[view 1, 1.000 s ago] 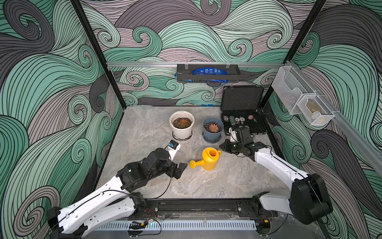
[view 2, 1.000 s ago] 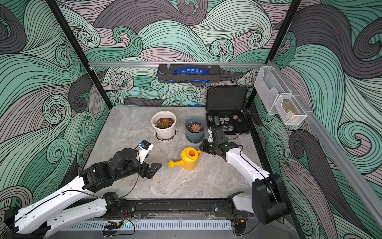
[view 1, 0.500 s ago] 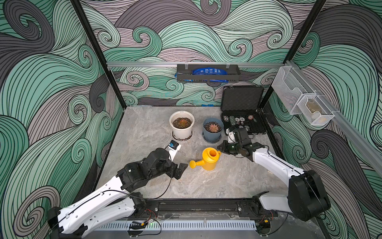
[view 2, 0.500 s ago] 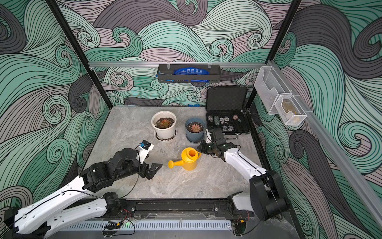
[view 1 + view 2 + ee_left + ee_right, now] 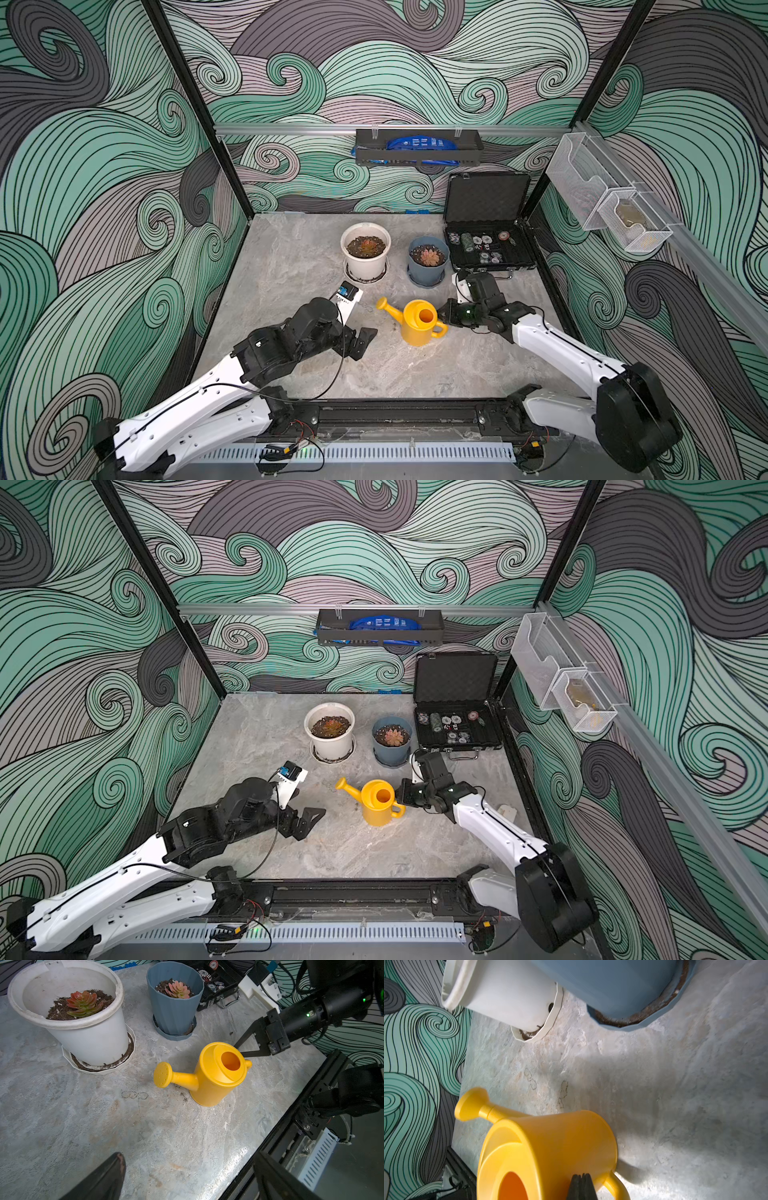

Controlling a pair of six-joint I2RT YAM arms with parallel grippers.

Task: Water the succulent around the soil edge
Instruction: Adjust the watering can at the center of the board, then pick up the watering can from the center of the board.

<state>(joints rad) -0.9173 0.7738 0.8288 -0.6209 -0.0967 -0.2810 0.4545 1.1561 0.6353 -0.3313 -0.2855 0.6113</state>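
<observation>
Nearest us, the left gripper (image 5: 362, 343) hangs low over the marble table (image 5: 291, 266) with its jaws spread wide and empty, pointing toward a yellow watering can (image 5: 417, 332) standing upright at mid-table. The right gripper (image 5: 442, 318) is clenched on nothing, its fingertips pressed together at the can's rim just above the handle. Farther back, well apart from the can, we see the succulent (image 5: 366, 246) in its white pot (image 5: 365, 268), ringed by the dark soil edge (image 5: 353, 248), beside a blue-grey pot (image 5: 428, 274)
</observation>
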